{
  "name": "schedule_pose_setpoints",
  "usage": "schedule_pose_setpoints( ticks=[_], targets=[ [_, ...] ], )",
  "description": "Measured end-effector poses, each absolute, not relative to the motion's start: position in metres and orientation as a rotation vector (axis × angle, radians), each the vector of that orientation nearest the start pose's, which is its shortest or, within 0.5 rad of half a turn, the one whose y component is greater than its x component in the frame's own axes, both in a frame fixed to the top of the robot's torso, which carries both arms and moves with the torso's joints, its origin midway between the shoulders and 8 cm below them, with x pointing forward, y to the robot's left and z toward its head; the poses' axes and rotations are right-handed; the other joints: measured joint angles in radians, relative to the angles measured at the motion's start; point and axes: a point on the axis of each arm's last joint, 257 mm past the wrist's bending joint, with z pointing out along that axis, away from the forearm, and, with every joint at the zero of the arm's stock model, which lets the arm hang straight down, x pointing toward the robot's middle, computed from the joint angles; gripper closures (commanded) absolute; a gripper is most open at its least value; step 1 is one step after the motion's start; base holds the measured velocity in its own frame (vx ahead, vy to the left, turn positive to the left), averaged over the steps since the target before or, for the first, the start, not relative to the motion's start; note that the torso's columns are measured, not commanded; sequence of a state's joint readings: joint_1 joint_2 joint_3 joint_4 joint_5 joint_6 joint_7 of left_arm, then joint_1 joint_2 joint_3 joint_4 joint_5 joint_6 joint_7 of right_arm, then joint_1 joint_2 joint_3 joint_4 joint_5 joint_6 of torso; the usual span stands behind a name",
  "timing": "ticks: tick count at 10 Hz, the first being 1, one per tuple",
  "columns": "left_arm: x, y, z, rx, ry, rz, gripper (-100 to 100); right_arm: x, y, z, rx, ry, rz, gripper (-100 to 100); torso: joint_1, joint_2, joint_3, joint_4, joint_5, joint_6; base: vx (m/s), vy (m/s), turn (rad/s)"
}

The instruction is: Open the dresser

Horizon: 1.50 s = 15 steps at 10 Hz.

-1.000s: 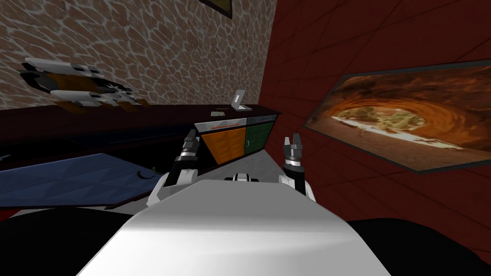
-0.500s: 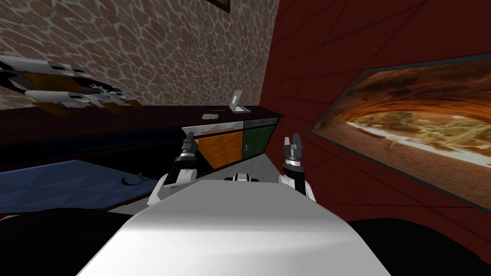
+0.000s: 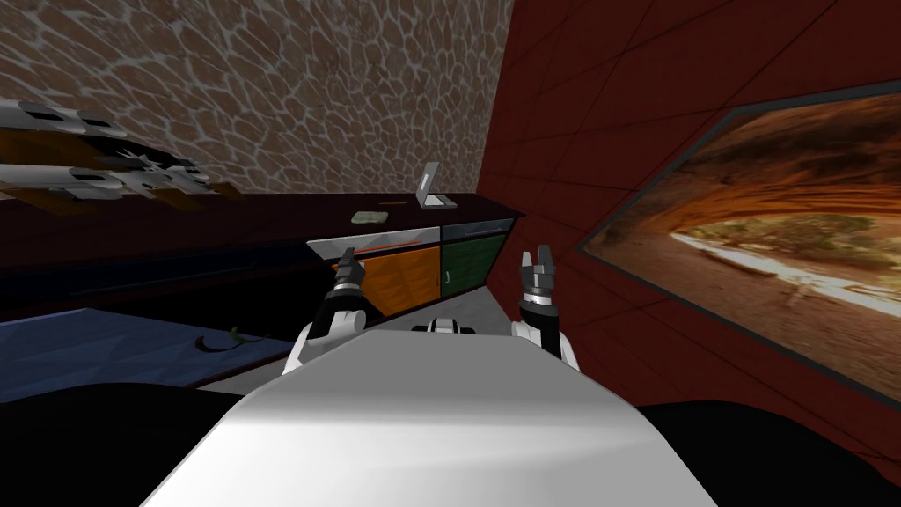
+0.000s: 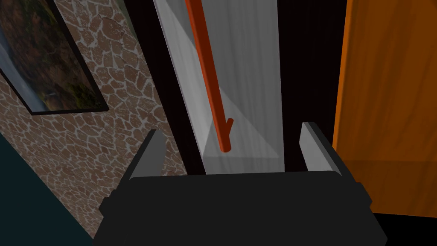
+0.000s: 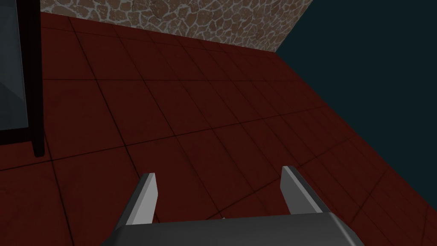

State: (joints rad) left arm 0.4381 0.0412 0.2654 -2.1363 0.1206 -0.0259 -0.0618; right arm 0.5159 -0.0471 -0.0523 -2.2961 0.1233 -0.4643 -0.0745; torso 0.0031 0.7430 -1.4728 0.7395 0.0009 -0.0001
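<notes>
The dresser (image 3: pixel 264 231) is a long dark cabinet against the stone wall. At its right end are a grey drawer front (image 3: pixel 378 241), an orange door (image 3: pixel 412 277) and a green door (image 3: pixel 472 262). My left gripper (image 3: pixel 347 261) is raised in front of the drawer's left part. In the left wrist view the grey drawer front (image 4: pixel 252 85) carries a thin orange-red bar handle (image 4: pixel 209 72). Its near end shows between my open left gripper (image 4: pixel 230 143) fingers, touching neither. The orange door (image 4: pixel 384 106) lies beside it. My right gripper (image 3: pixel 537 262) is held up, open and empty, also seen as right gripper (image 5: pixel 219 196) facing the red wall.
On the dresser top stand a small open laptop-like thing (image 3: pixel 429 188) and a flat greenish item (image 3: pixel 369 216). A blue bed surface (image 3: pixel 97 352) lies at the left. A large framed picture (image 3: pixel 792 255) hangs on the red wall at the right. A grey-and-orange model (image 3: pixel 88 172) is at the left.
I have moved forward, so the dresser front has slid left and a little nearer. The left gripper now sits just in front of the drawer front. Both grippers stay open.
</notes>
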Motion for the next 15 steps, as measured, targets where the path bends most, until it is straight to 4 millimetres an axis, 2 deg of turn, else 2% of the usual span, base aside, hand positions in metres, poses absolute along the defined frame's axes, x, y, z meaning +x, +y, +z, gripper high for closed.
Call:
schedule_pose_setpoints(
  ticks=[2,4,5,6,7,11,12,15],
  targets=[
    [0.392,0.413,-0.119,-1.143,0.872,-0.932,-100,0.346,-0.280,0.019,0.598,0.725,1.226,0,-0.002,-0.003,-0.002,-0.001,-0.001,0.000,0.039,0.007,-0.004],
    [0.389,0.414,-0.112,-1.142,0.870,-0.930,-100,0.346,-0.280,0.019,0.598,0.726,1.226,0,-0.002,-0.010,-0.006,-0.003,0.000,0.000,0.085,0.020,-0.010],
    [0.389,0.414,-0.112,-1.143,0.871,-0.929,100,0.346,-0.280,0.019,0.598,0.726,1.226,0,-0.004,-0.005,-0.004,-0.002,-0.001,0.000,-0.061,-0.018,0.025],
    [0.391,0.413,-0.116,-1.145,0.873,-0.931,100,0.346,-0.280,0.019,0.598,0.725,1.226,0,-0.005,0.001,0.000,0.000,-0.001,0.000,-0.029,-0.004,0.013],
    [0.392,0.411,-0.107,-1.125,0.860,-0.940,100,0.346,-0.280,0.019,0.598,0.725,1.226,0,-0.001,-0.004,-0.001,-0.006,0.004,0.001,-0.119,-0.047,0.004],
    [0.386,0.408,-0.105,-1.134,0.871,-0.942,100,0.346,-0.280,0.019,0.598,0.725,1.226,0,0.000,-0.004,-0.002,-0.002,0.001,-0.001,-0.159,-0.066,0.005],
    [0.386,0.407,-0.108,-1.140,0.874,-0.942,-100,0.346,-0.280,0.019,0.598,0.725,1.226,0,0.001,-0.009,-0.006,-0.002,-0.001,-0.002,-0.008,-0.010,-0.014],
    [0.377,0.408,-0.094,-1.139,0.870,-0.939,-100,0.346,-0.280,0.019,0.598,0.726,1.226,0,-0.002,-0.008,-0.005,-0.002,-0.001,0.000,0.037,0.009,-0.011]
  ],
)
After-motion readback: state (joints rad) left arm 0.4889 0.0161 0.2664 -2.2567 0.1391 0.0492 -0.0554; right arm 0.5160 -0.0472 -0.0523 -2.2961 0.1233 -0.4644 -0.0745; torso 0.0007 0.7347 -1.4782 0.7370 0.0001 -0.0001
